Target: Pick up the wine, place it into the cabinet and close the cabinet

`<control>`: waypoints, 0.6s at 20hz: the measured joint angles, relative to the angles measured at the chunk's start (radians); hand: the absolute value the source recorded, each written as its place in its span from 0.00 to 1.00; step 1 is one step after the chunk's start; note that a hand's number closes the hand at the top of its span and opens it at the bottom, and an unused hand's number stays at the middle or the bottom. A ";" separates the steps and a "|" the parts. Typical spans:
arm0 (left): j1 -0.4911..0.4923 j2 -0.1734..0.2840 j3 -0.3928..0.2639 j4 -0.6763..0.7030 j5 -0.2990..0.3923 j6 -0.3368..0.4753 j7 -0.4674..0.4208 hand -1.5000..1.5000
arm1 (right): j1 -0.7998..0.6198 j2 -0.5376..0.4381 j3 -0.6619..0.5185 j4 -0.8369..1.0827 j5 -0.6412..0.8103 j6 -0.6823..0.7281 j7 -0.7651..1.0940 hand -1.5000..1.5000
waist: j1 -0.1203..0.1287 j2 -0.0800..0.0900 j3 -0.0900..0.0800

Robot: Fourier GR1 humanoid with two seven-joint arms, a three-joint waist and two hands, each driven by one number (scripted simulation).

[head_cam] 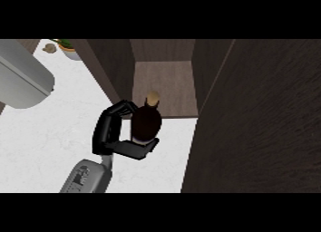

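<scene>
Curling round the dark wine bottle, the black hand seen in the head view is closed on it: the fingers are wrapped over the bottle's left side near its shoulder, and the thumb is hooked under its lower end. The grey forearm enters from the lower edge, left of centre. Which of the robot's arms this is cannot be told with certainty from the view alone; by its place in the view it is taken as the left one. No second hand is seen anywhere.

The bottle is held above the white counter, just in front of the open cabinet, with its pale cork end pointed towards the cabinet's wooden floor. The cork end overlaps the front of that floor in the view, while the bottle's body is still seen over the counter, so the bottle is not yet set inside.

The cabinet's dark door is swung open and fills the right side of the view. A dark side panel bounds the opening on the left.

At the upper left a large grey rounded object is seen over the counter, and a small potted plant is placed near the far edge beside the cabinet.
</scene>
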 measured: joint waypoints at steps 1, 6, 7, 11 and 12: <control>-0.017 0.000 0.006 0.015 -0.003 0.001 0.004 1.00 | 0.005 -0.004 0.002 -0.001 0.000 0.000 -0.004 0.00 | 0.000 0.000 0.000; -0.132 0.001 0.014 0.123 0.015 0.030 0.015 1.00 | 0.019 -0.012 -0.027 0.000 -0.010 0.012 -0.029 0.00 | -0.005 0.001 0.000; -0.151 0.003 0.023 0.148 0.016 0.023 0.013 1.00 | 0.020 -0.012 -0.023 -0.001 -0.012 0.013 -0.029 0.00 | -0.005 0.001 0.000; -0.182 0.006 0.015 0.198 0.027 0.044 0.003 1.00 | 0.029 -0.008 -0.013 0.000 -0.016 0.012 -0.045 0.00 | -0.001 -0.002 0.001; -0.187 0.006 0.012 0.209 0.034 0.056 -0.006 1.00 | 0.036 -0.009 -0.008 0.000 -0.017 0.013 -0.053 0.00 | -0.002 -0.004 0.002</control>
